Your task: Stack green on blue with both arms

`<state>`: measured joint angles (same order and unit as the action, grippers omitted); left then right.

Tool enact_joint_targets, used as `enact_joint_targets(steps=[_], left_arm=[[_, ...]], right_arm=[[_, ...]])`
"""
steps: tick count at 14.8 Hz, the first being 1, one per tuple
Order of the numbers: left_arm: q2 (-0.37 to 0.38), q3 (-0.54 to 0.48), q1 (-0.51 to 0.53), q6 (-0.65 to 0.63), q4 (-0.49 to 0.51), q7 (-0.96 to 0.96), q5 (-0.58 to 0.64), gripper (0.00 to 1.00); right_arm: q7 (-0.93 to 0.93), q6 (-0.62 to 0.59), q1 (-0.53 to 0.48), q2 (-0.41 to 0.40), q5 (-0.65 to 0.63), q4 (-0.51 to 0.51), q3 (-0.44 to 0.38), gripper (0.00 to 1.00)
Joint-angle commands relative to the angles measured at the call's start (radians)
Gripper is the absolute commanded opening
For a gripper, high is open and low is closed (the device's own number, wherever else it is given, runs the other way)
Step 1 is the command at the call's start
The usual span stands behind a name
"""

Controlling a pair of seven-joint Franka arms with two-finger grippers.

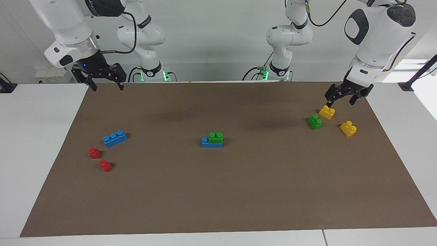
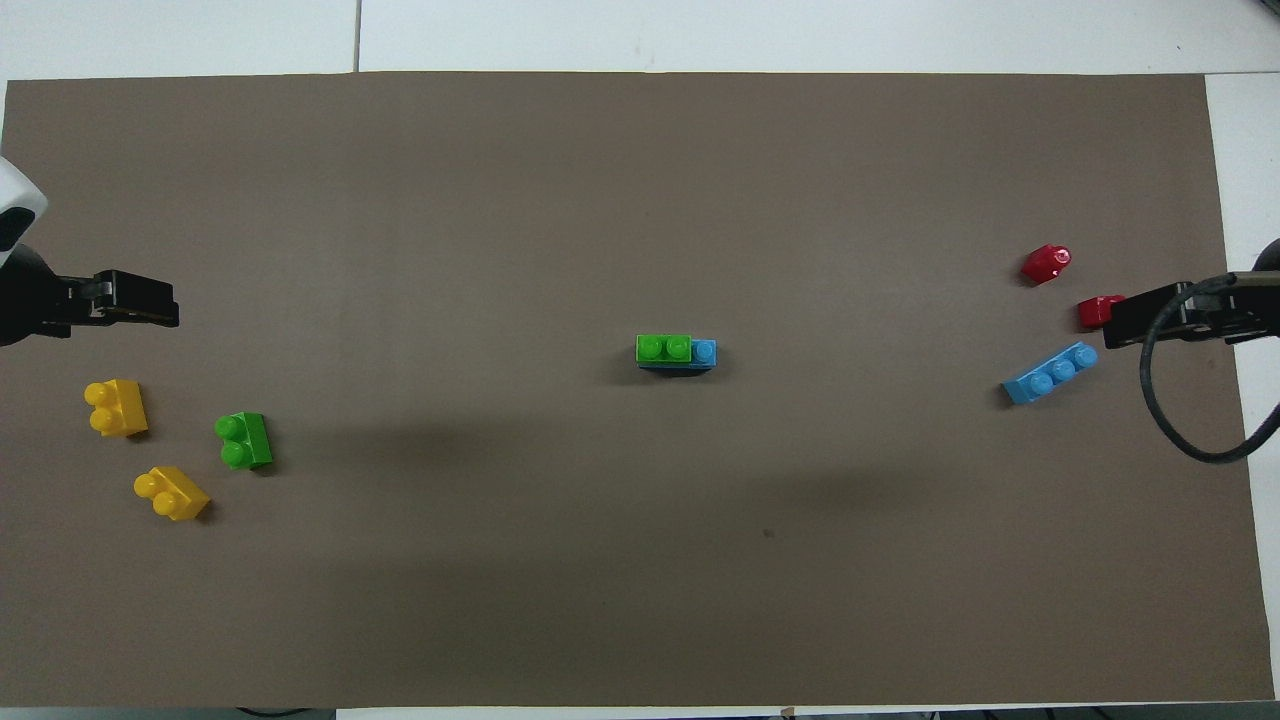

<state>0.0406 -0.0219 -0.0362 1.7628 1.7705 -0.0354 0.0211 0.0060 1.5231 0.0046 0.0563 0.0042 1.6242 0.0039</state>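
Center frame: a green brick sits stacked on a blue brick, one blue stud left bare. Upper left of facing view, right gripper hangs w/ fingers spread wide, holding nothing. Upper right, left gripper hovers open well above a yellow brick. Spare green brick lies beside it; spare blue brick & two red bricks at mid-left.

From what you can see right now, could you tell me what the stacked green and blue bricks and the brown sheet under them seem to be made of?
The green brick and the blue brick under it look like moulded plastic: saturated colour, rounded studs, a slight sheen. The brown sheet looks like matte paper or thin card: flat, without glare, with straight cut edges. That one is less certain.
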Motion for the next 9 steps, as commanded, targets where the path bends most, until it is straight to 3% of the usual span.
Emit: enact_joint_targets(steps=[1, 5, 9], left_arm=[[-0.024, -0.001, -0.007, -0.057, -0.031, 0.02, -0.009, 1.0], [-0.059, -0.001, -0.002, -0.089, -0.115, 0.019, -0.058, 1.0], [-0.062, -0.001, 0.004, -0.057, -0.111, 0.014, -0.075, 1.0]], right_arm=[[-0.029, -0.008, -0.017, -0.012, -0.019, -0.021, 0.01, 1.0], [-0.027, -0.009, -0.018, -0.012, -0.019, -0.02, 0.01, 1.0], [-0.029, -0.009, -0.02, -0.012, -0.019, -0.02, 0.008, 1.0]])
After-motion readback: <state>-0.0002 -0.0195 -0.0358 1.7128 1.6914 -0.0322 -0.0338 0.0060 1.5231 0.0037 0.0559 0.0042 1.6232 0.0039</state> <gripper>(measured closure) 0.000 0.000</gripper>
